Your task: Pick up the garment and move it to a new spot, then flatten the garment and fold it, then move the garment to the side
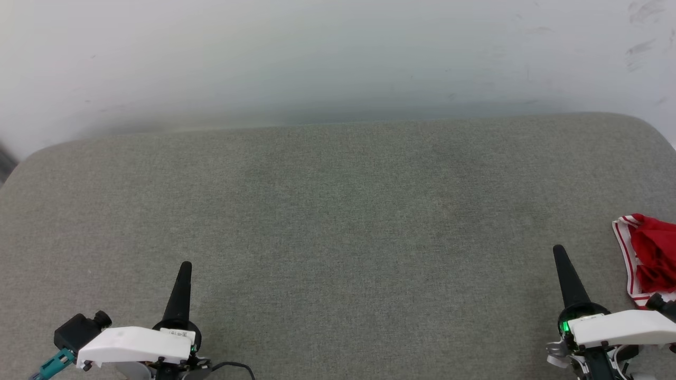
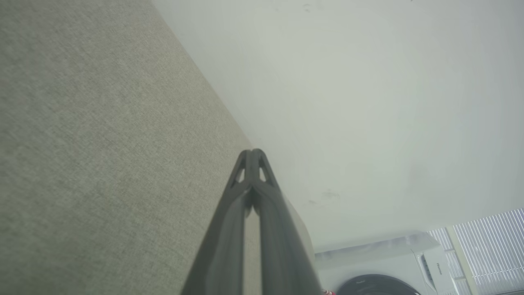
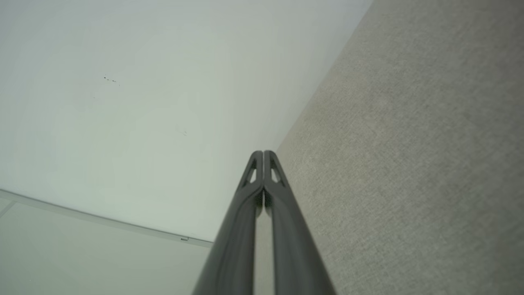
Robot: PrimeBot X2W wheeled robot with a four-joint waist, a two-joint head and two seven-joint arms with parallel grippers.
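Grey fabric surface (image 1: 338, 211) w/ red garment (image 1: 652, 258) bunched at rt edge.

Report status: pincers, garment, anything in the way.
Left pincer shut, empty. Right pincer shut, empty, just left of the garment. Garment bunched on grey cushion, far right, not held. Nothing between it and right pincer.

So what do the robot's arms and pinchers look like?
The left gripper and right gripper are each two long, dark, pointy fingers with small cut-out windows near the tips. Behind them sit smooth white covers. The left arm has a black cable, a teal plug and a small label; a green light glows on the right one.
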